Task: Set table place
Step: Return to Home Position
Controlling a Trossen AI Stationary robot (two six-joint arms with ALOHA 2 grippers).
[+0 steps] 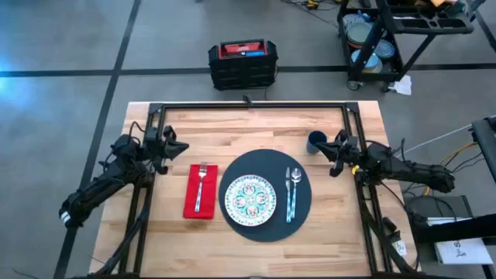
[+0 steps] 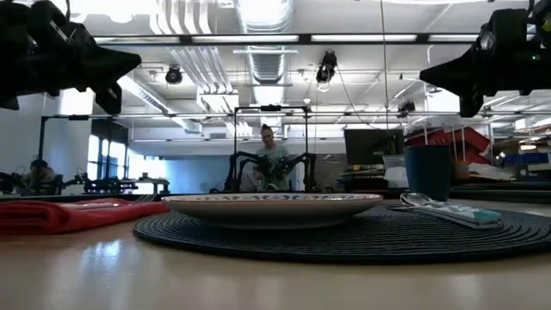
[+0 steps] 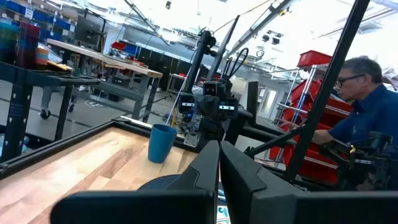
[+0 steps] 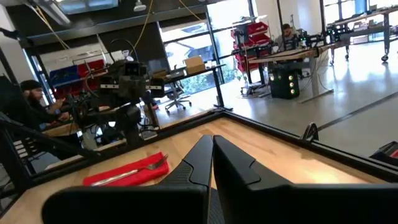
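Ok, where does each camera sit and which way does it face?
High: overhead, straight down on the table, left gripper and right gripper at its sides.
Low: tabletop height, level across the plate into the room; both grippers up top.
Left wrist: left arm, past its shut fingers toward the blue cup.
Right wrist: right arm, past its shut fingers toward the red napkin.
Shared: high and low both show the blue cup.

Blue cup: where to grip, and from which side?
Probably mid-height across the blue cup wall, coming in level from the right with the right gripper, which is nearest. The cup stands upright, mouth up, just off the mat.
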